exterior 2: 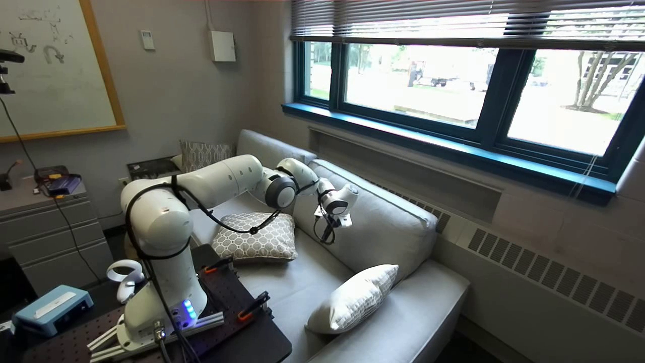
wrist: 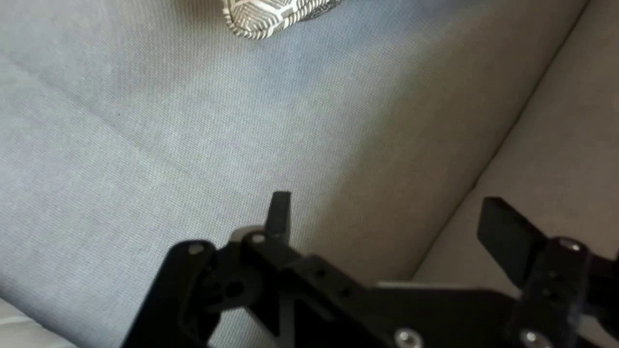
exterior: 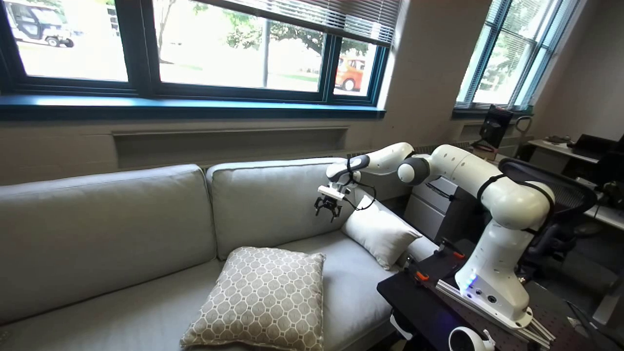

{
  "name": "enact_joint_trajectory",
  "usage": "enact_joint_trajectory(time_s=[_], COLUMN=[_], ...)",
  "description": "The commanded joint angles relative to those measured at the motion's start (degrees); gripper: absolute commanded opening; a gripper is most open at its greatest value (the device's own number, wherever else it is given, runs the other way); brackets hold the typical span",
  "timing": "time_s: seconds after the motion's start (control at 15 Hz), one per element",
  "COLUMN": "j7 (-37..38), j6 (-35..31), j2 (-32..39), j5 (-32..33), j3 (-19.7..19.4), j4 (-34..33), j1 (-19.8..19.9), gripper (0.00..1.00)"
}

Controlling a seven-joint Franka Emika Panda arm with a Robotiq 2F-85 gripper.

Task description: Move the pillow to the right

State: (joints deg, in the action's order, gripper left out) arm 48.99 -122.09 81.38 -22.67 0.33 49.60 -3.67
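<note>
The lattice-patterned throw pillow (exterior: 263, 297) lies at bottom centre in an exterior view, lower than and apart from the empty, wide-spread Robotiq gripper (exterior: 325, 216), which points down from the Franka Panda arm (exterior: 516, 200), arched across from the right.

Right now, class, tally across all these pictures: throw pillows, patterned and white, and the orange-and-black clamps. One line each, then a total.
Patterned: 2, the large honeycomb pillow and the background pillow
White: 1, the white pillow
Clamps: 2
Total: 5
</note>
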Motion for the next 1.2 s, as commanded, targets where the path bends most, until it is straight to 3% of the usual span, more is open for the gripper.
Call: enact_joint_trajectory(time_s=[0.0,0.2,0.27,0.33,0.8,1.13], j7=[3.21,2.21,0.97,1.53,1.06,-2.49], j6=[-0.28,-0.13,0.35,-0.33,-0.60,-3.07], j2=[3.78,5.55,2.99,2.60,2.45,2.60], j5=[-0.24,-0.77,-1.53,0.07,-0.48,-2.08], j3=[3.31,6.32,7.73,5.86,6.84,8.56], j4=[-5.84,-7.65,-4.95,-3.11,-4.10,2.58], j1=[0.85,0.37,0.98,0.58,1.23,1.26], gripper=[1.00,1.00,1.00,1.00,1.00,1.00])
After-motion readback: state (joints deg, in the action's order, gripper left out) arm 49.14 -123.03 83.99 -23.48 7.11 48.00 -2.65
